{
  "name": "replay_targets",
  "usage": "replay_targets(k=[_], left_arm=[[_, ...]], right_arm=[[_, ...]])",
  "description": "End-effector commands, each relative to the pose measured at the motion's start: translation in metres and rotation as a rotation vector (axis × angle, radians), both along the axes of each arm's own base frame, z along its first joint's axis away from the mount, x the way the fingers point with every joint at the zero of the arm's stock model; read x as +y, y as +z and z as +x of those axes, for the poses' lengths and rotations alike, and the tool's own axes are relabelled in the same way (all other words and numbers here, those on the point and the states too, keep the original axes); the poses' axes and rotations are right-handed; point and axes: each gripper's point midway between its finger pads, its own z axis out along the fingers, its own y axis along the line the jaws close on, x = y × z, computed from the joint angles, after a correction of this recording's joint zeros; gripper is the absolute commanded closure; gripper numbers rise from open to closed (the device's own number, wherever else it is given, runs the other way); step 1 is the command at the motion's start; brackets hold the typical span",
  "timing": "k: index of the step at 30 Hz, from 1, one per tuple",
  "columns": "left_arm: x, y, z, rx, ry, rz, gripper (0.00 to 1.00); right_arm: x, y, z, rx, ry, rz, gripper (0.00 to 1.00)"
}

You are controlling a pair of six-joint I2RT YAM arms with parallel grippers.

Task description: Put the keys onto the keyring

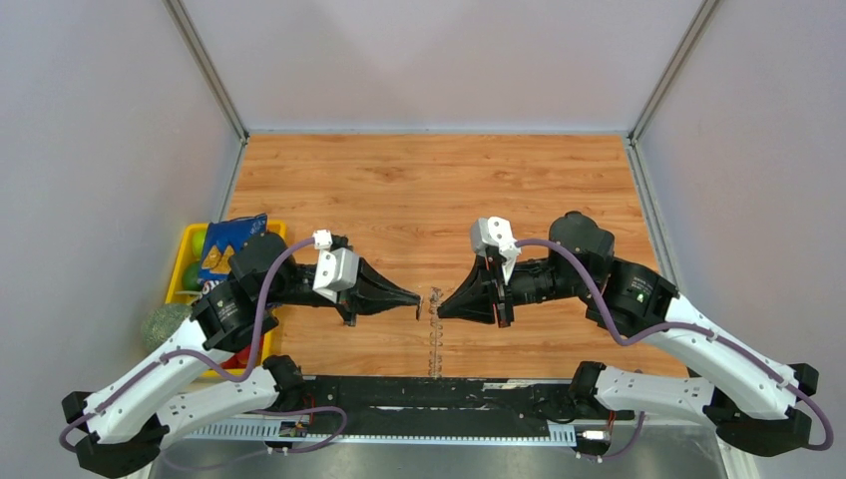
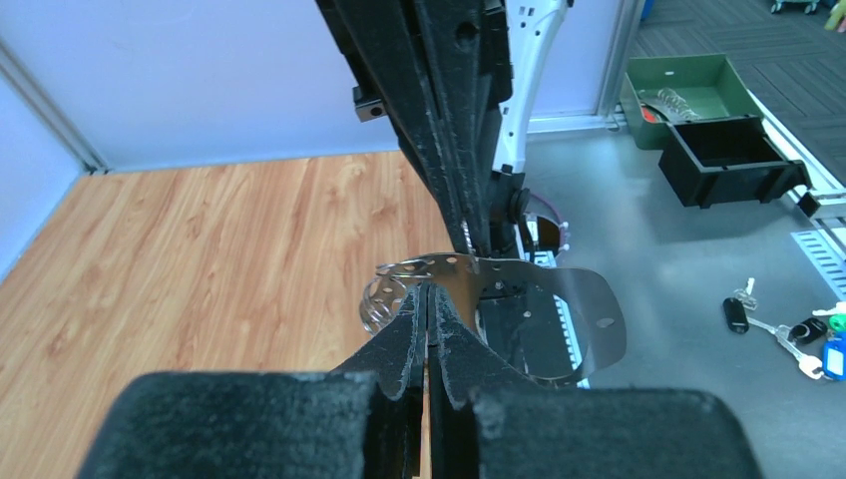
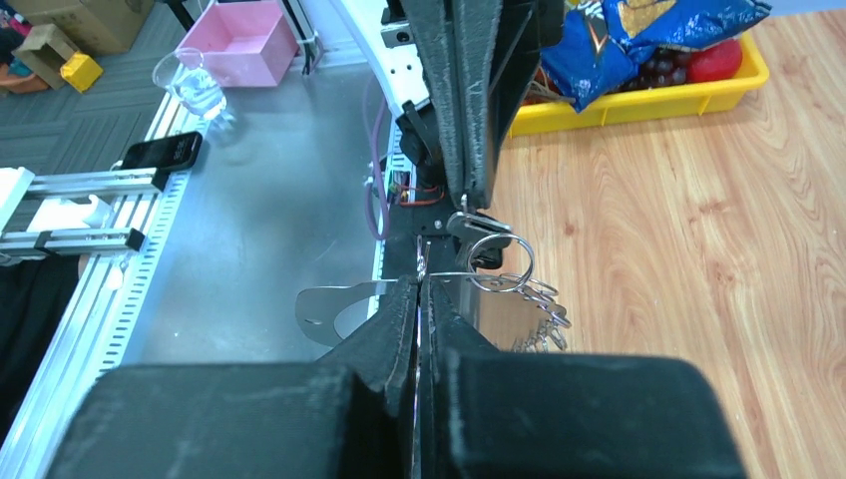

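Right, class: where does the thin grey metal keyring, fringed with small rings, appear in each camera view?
Top external: thin grey metal keyring, edge-on at lower centre, between left end effector and right end effector.
Left wrist: keyring at centre, spreading right from the left end effector.
Right wrist: keyring at lower centre, its rings right of the right end effector.
Shared landmark: the orange-brown wooden tabletop.

A: What colours are they?
B: White shells on the left arm [image 1: 150, 384] and right arm [image 1: 718, 349], black at the joints and wrists.
A: Any cables?
B: A purple cable [image 1: 262, 314] loops along each arm.
A: And the ends?
B: The left gripper [image 1: 415, 298] and right gripper [image 1: 442, 309] are black wedges; their fingers [image 2: 399, 339] wear rough black padding. A white camera block [image 1: 337, 269] tops each wrist.
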Motion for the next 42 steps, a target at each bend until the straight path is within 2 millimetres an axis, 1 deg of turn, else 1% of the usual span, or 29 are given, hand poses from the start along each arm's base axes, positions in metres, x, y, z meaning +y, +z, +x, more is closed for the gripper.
replay_targets(k=[1, 5, 8, 15, 25, 32, 42], left_arm=[[0.004, 0.012, -0.012, -0.030, -0.050, -0.048, 1.00], [0.006, 0.017, -0.012, -0.045, -0.042, -0.068, 1.00], [0.006, 0.020, -0.009, -0.050, -0.023, -0.077, 1.00], [0.007, 0.025, -0.007, -0.042, 0.001, -0.099, 1.00], [0.009, 0.027, -0.005, -0.046, 0.019, -0.117, 1.00], [0.011, 0.029, -0.008, -0.057, 0.012, -0.141, 1.00], [0.016, 0.034, -0.012, -0.065, 0.011, -0.158, 1.00]], right_arm=[[0.003, 0.047, -0.002, -0.037, 0.007, 0.158, 1.00], [0.007, 0.045, 0.002, -0.011, -0.014, 0.170, 1.00], [0.008, 0.047, 0.001, -0.001, -0.011, 0.191, 1.00], [0.012, 0.043, 0.001, 0.033, -0.009, 0.201, 1.00], [0.015, 0.047, 0.001, 0.071, -0.014, 0.248, 1.00], [0.016, 0.054, 0.004, 0.094, -0.040, 0.285, 1.00], [0.018, 0.052, 0.009, 0.102, -0.064, 0.292, 1.00]])
